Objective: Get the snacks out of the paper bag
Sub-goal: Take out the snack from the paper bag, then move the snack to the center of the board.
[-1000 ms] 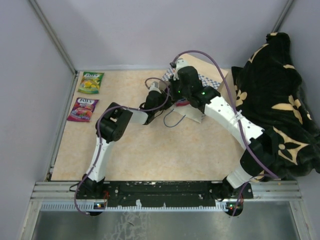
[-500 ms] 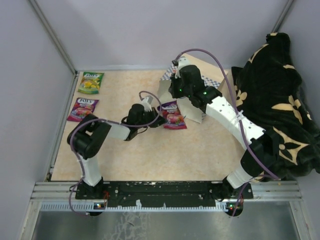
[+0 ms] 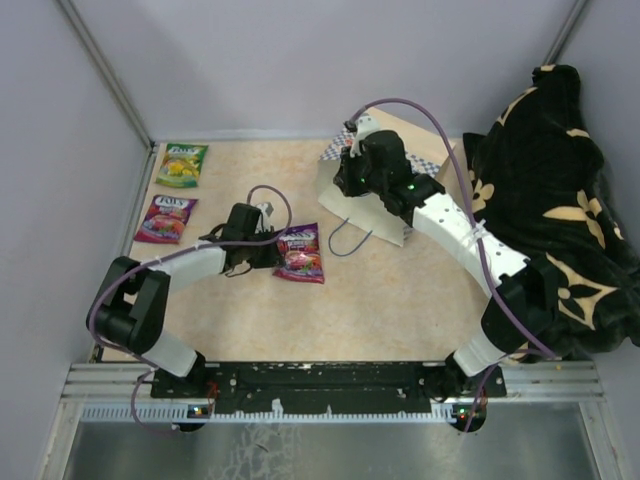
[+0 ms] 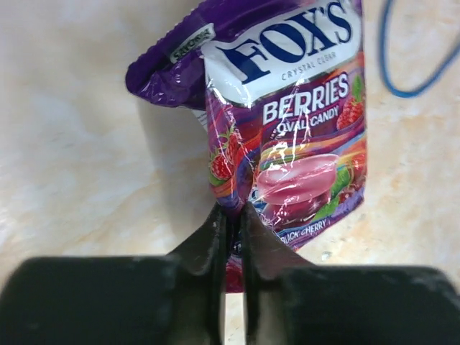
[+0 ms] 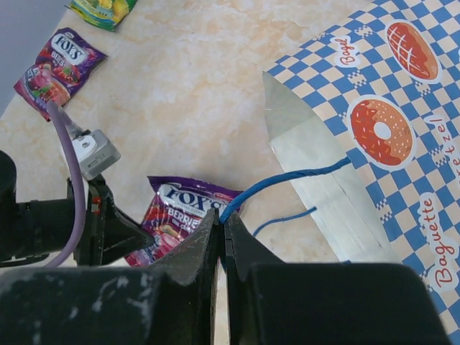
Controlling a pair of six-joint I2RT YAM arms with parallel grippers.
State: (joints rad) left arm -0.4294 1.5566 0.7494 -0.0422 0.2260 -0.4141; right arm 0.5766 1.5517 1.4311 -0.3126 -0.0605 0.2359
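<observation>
On the table (image 3: pixel 400 310), a packet (image 4: pixel 302 122) clamped by the left gripper (image 4: pixel 231 212) has been pulled from the bag (image 5: pixel 374 129). Its cord (image 5: pixel 287 180) is pinched by the right gripper (image 5: pixel 221 215).

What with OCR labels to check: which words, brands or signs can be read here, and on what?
"FOX'S", "CRYSTAL CLEAR", "BERRIES", "OVAL CANDY", "BLACK CHERRY": on the purple berries packet.
"Bagel", "Baguette", cut-off "etzel": on the checkered band of the paper bag.
"FOX'S": on the second purple packet, far left.
Logo on the green packet: too small to read.
Small tab atop the purple berries packet: blurred.
</observation>
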